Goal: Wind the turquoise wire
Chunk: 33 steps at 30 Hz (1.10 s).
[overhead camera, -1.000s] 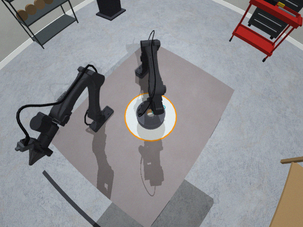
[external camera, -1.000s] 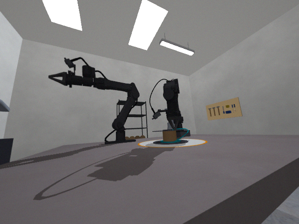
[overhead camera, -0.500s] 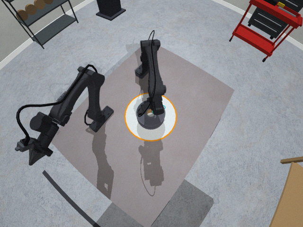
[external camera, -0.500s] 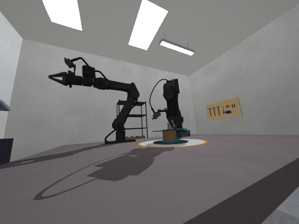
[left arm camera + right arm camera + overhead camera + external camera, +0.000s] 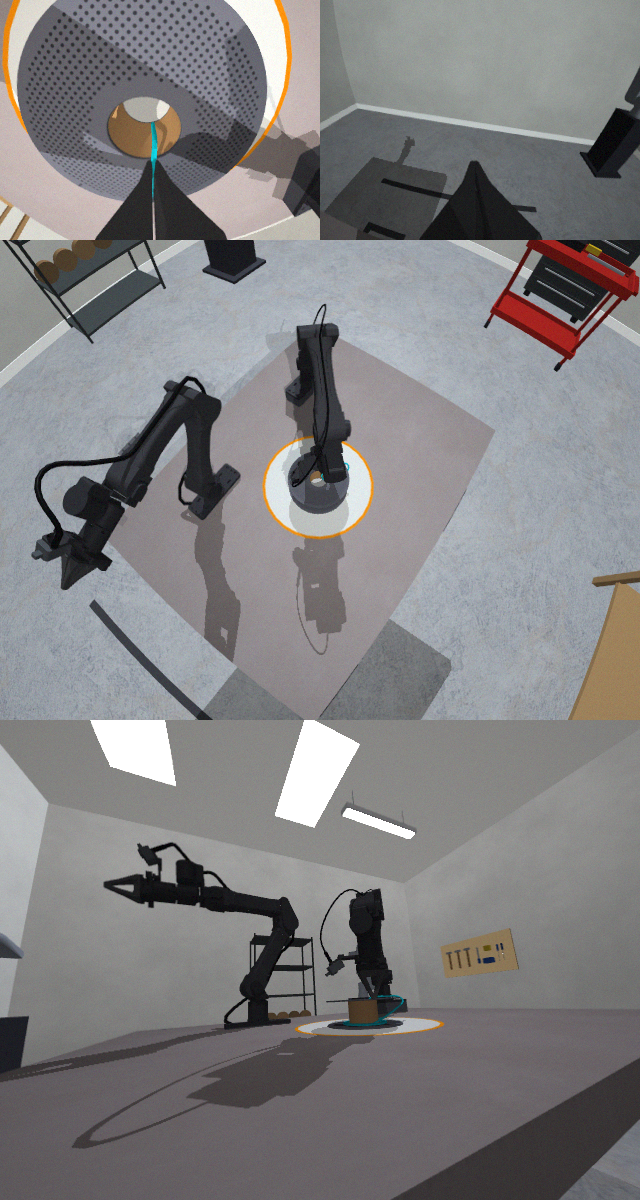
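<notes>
Pinching the turquoise wire (image 5: 346, 466) (image 5: 401, 1002) (image 5: 154, 145) in the left claw (image 5: 326, 478) (image 5: 372, 995) (image 5: 152, 165), above the reel (image 5: 317, 503) (image 5: 363, 1011) (image 5: 60, 65), flat inside the ring (image 5: 264, 486) (image 5: 443, 1024) (image 5: 290, 55), away from the table's (image 5: 413, 446) (image 5: 310, 1133) (image 5: 40, 190) (image 5: 335, 231) edges. Reaching past one edge with the right claw (image 5: 63, 588) (image 5: 104, 884) (image 5: 473, 165), closed on nothing.

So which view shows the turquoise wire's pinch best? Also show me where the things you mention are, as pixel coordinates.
The left wrist view: the turquoise wire (image 5: 346, 466) (image 5: 402, 1001) (image 5: 154, 142) runs from the reel's hole into the left gripper (image 5: 334, 480) (image 5: 373, 997) (image 5: 152, 165). The exterior view shows a side loop, the top view mere slivers; the right wrist view, none.
</notes>
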Tool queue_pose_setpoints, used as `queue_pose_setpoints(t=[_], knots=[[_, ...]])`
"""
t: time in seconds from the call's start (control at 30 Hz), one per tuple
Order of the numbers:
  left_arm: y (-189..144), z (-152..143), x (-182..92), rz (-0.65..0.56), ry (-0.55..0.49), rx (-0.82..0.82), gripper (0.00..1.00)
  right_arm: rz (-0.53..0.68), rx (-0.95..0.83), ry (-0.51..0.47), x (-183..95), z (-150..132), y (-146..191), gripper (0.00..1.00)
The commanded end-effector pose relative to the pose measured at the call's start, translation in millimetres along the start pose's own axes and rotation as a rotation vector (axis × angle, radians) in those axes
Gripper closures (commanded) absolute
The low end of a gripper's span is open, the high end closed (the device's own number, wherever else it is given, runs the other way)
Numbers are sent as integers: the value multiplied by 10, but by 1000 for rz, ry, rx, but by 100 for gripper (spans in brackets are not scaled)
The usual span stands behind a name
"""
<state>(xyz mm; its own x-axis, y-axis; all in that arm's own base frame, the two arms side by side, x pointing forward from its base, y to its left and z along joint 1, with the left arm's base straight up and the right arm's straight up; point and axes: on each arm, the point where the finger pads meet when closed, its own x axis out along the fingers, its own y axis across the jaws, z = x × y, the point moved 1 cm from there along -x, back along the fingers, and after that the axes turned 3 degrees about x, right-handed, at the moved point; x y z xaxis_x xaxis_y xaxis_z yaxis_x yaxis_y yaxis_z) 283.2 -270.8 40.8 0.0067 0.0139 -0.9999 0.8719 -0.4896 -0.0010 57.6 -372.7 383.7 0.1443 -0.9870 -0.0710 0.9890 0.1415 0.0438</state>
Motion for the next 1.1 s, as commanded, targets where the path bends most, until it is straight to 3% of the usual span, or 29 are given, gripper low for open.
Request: queue_pose_setpoints(t=[0.0, 0.3, 1.07], knots=[[-39, -51, -173, 1, -15, -4, 100, 9, 8, -71, -72, 230, 10, 100], [22, -62, -497, 1, -15, -4, 100, 9, 8, -71, -72, 230, 10, 100], [69, -25, -488, 1, -15, -4, 100, 9, 8, -71, -72, 230, 10, 100]])
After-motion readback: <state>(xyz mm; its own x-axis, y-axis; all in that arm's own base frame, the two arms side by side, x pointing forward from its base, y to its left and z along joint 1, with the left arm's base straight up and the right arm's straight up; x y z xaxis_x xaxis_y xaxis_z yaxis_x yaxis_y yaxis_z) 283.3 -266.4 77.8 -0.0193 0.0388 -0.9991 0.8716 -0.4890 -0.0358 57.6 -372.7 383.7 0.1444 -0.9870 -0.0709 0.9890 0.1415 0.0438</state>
